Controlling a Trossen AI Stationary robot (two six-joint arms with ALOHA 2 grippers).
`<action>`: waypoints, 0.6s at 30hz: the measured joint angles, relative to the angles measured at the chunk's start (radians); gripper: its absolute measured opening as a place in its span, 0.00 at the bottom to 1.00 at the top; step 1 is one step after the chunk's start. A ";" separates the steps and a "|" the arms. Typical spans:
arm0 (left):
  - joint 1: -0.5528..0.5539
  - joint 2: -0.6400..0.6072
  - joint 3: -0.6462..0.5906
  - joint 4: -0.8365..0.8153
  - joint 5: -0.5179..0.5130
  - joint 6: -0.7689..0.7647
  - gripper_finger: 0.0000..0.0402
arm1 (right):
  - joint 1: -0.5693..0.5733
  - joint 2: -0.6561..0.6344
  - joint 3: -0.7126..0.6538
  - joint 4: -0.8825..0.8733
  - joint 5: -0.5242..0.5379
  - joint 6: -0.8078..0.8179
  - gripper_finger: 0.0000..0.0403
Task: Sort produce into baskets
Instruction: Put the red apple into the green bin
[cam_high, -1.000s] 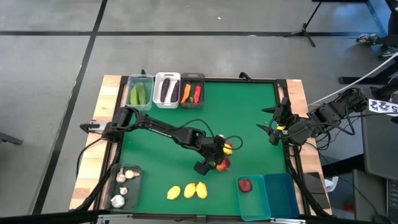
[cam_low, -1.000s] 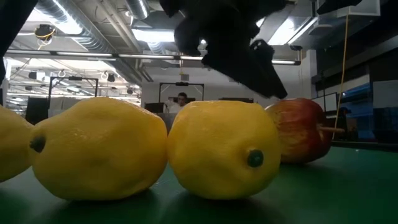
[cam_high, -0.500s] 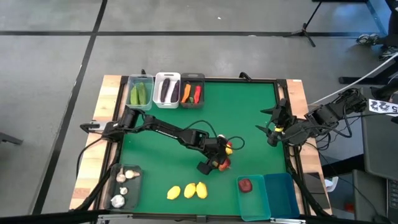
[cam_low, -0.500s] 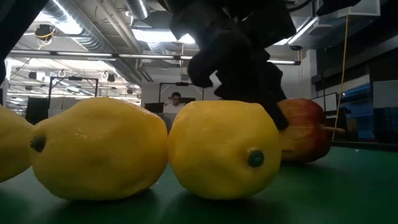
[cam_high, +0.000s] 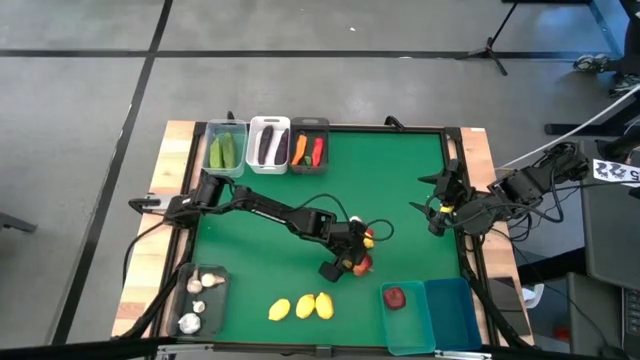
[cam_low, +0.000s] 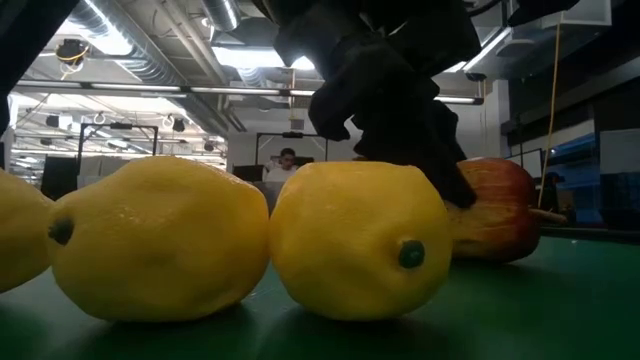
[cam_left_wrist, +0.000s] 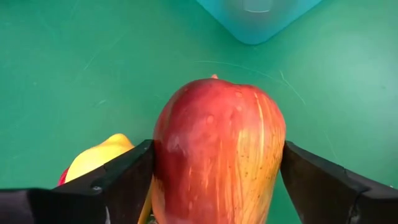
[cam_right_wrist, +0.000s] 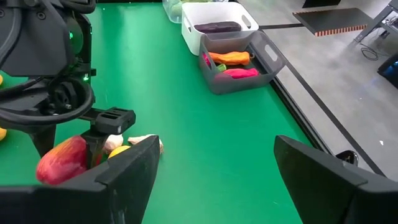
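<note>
A red round fruit (cam_high: 357, 264) with a yellowish flank (cam_left_wrist: 217, 149) rests on the green mat near the table's middle. My left gripper (cam_high: 350, 262) slants down over it, one finger on each side. In the low view the fruit (cam_low: 500, 210) shows behind two yellow lemons (cam_low: 250, 240), under the dark gripper. My right gripper (cam_high: 438, 212) waits open (cam_right_wrist: 214, 162) above the table's right edge, holding nothing. The baskets stand along the far and near edges. My left gripper has the red fruit between its two fingers, one finger (cam_left_wrist: 134, 174) on each of its opposite flanks (cam_left_wrist: 165, 155). The fingers slant down from the table's left side. The fruit's underside stays on the mat.
A small yellow and red piece (cam_high: 367, 238) lies just beyond the fruit. Lemons (cam_high: 302, 307) lie near the front edge. Two teal bins (cam_high: 445, 312) stand front right, one holding a red fruit (cam_high: 396, 297). A garlic bin (cam_high: 200, 300) stands front left; cucumber, eggplant and carrot bins (cam_high: 268, 144) stand far left.
My left gripper has come down over the red fruit, so that its fingers stand at the fruit's sides. In the low view the fruit has shifted a little since then.
</note>
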 joint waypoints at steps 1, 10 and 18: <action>0.000 0.000 0.000 0.000 0.000 -0.002 0.79 | 0.000 0.000 0.000 0.000 0.000 0.000 0.79; -0.001 -0.001 -0.001 0.000 -0.008 -0.029 0.78 | 0.000 0.000 0.000 0.000 0.000 0.000 0.79; -0.003 -0.003 0.033 -0.048 -0.028 -0.044 0.77 | 0.000 0.000 0.000 0.000 0.000 0.000 0.79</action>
